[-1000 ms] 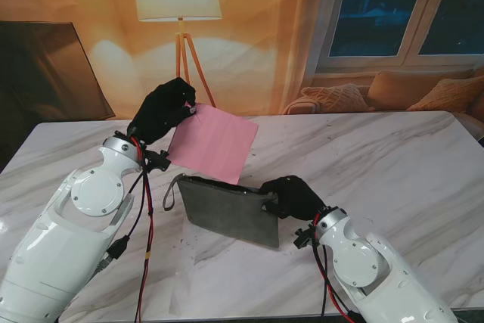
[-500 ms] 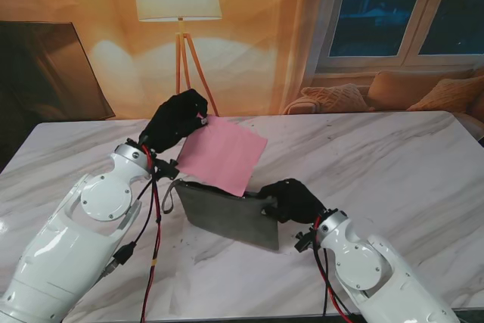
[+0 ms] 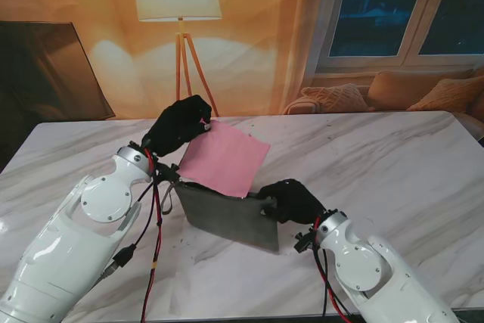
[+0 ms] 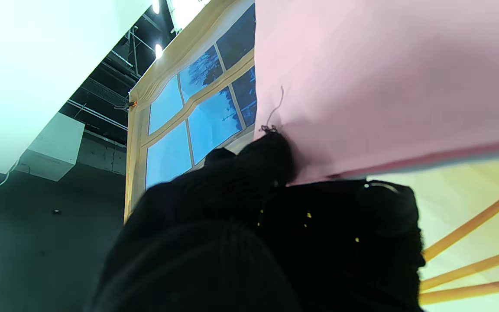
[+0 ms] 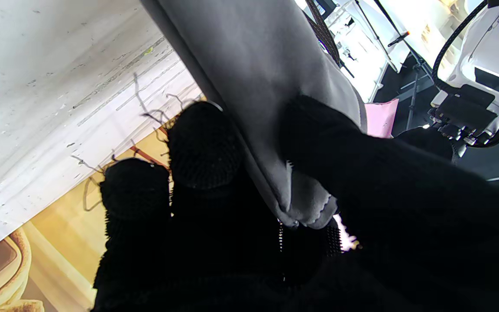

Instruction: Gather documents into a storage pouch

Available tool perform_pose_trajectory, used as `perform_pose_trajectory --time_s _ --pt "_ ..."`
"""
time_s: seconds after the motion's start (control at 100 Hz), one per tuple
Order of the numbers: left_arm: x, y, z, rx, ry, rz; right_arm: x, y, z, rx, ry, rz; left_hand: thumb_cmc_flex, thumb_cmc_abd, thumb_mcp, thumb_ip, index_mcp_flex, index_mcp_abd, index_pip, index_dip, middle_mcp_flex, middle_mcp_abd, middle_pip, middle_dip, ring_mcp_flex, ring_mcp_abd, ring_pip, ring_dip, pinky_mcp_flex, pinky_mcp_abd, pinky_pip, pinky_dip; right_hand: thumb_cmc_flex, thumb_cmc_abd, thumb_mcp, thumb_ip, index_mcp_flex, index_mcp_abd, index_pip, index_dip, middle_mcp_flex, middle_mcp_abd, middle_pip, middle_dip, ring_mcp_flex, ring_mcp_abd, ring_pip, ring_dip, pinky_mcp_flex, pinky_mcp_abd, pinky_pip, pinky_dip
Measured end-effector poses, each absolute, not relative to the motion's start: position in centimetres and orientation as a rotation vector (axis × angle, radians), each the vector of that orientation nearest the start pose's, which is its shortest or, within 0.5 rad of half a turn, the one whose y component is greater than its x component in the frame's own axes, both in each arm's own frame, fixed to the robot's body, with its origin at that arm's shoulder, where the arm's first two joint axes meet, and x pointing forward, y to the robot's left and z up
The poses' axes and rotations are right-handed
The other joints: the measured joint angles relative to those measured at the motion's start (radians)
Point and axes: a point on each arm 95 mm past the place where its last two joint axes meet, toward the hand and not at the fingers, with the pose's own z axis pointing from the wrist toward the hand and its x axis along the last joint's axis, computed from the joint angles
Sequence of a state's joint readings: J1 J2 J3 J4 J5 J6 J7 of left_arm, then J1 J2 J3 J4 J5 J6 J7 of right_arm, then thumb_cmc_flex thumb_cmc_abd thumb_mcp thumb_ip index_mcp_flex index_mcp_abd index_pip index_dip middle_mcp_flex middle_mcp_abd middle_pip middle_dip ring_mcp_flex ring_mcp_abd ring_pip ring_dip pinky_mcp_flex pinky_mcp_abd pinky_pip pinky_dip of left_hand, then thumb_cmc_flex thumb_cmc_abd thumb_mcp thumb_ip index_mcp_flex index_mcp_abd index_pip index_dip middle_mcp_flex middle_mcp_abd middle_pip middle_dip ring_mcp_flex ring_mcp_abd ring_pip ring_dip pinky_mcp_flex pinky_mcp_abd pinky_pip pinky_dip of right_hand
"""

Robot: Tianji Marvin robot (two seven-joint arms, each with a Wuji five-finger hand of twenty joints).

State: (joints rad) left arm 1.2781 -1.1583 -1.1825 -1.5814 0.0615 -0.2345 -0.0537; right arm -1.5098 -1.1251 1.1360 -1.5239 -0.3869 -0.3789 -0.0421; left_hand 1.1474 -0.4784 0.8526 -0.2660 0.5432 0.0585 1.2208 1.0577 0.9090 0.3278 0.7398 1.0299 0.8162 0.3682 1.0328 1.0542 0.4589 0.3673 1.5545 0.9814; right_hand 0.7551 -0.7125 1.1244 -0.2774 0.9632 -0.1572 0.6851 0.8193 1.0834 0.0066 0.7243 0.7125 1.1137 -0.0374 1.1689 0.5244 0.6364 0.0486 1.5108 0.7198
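Stand view — pink sheet [image 3: 224, 159] entering pouch [image 3: 227, 214]

Pink sheet [image 3: 224, 162] tilted, lower edge inside upright grey pouch [image 3: 227, 215].
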Motion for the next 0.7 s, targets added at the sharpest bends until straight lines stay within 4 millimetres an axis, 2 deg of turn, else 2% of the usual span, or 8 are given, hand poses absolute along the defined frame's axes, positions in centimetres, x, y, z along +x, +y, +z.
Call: perform_pose_trajectory --time_s 0.13,0.24,0.43,0.57,0.7 --pt "46.3 -4.1 -20.2 -1.596 1.029 -2.487 39.8 4.2 -31.8 -1.666 -1.420 -2.449 0.000 0.000 0.000 0.000 0.000 0.000 0.000 0.000 0.000 0.000 0.000 0.000 -0.001 -0.008 -0.033 -0.010 -0.025 -0.009 -0.012 -0.039 0.004 0.000 0.000 -0.001 0.000 0.002 0.000 0.002 0.000 0.000 0.000 0.001 0.000 0.000 0.000 0.000 -0.001 0.000 0.000 0.000" --pt "46.1 -4.1 -20.6 -1.613 1.052 -2.480 39.8 4.2 -31.9 -1.672 -1.420 -2.448 0.000 0.000 0.000 0.000 0.000 0.000 0.000 -0.002 0.000 0.000 0.000 0.000 -0.003 -0.016 -0.088 -0.011 -0.054 -0.016 -0.034 -0.096 0.006 0.000 0.000 -0.001 0.000 0.002 0.000 0.002 0.000 0.000 -0.005 0.001 0.000 0.000 0.000 0.000 -0.001 0.000 -0.001 0.000" --pt "45.7 -4.0 -20.7 -1.672 1.066 -2.485 39.8 4.2 -32.0 -1.681 -1.420 -2.444 0.000 -0.003 0.000 0.000 0.000 0.000 0.000 -0.005 0.000 -0.002 0.000 -0.009 -0.014 -0.022 -0.266 -0.049 -0.114 -0.020 -0.116 -0.244 0.007 0.000 0.000 -0.001 0.001 0.002 0.000 0.004 0.000 0.000 -0.006 0.001 -0.001 0.000 0.000 0.000 -0.002 0.000 -0.003 0.000" --pt "45.7 -3.7 -20.8 -1.657 1.096 -2.459 39.7 4.1 -32.0 -1.686 -1.419 -2.442 0.000 -0.012 0.006 0.000 0.000 0.000 -0.013 -0.011 0.000 -0.002 0.000 -0.025 -0.014 -0.023 -0.321 -0.060 -0.122 -0.020 -0.139 -0.292 0.007 0.000 0.000 -0.001 0.001 0.002 0.000 0.006 0.000 0.000 -0.007 0.001 -0.001 0.000 0.000 0.000 -0.002 0.000 -0.003 0.000" --pt "45.7 -3.6 -20.9 -1.652 1.120 -2.442 39.7 4.1 -32.1 -1.690 -1.416 -2.443 0.000 -0.051 0.043 0.001 -0.001 0.000 -0.080 -0.077 -0.003 -0.013 -0.046 -0.028 -0.064 -0.022 -0.404 -0.062 -0.163 -0.021 -0.190 -0.331 0.008 0.000 0.000 -0.001 0.001 0.002 0.000 0.006 0.000 0.000 -0.007 0.001 -0.003 0.000 0.000 0.000 -0.003 0.000 -0.003 0.000"
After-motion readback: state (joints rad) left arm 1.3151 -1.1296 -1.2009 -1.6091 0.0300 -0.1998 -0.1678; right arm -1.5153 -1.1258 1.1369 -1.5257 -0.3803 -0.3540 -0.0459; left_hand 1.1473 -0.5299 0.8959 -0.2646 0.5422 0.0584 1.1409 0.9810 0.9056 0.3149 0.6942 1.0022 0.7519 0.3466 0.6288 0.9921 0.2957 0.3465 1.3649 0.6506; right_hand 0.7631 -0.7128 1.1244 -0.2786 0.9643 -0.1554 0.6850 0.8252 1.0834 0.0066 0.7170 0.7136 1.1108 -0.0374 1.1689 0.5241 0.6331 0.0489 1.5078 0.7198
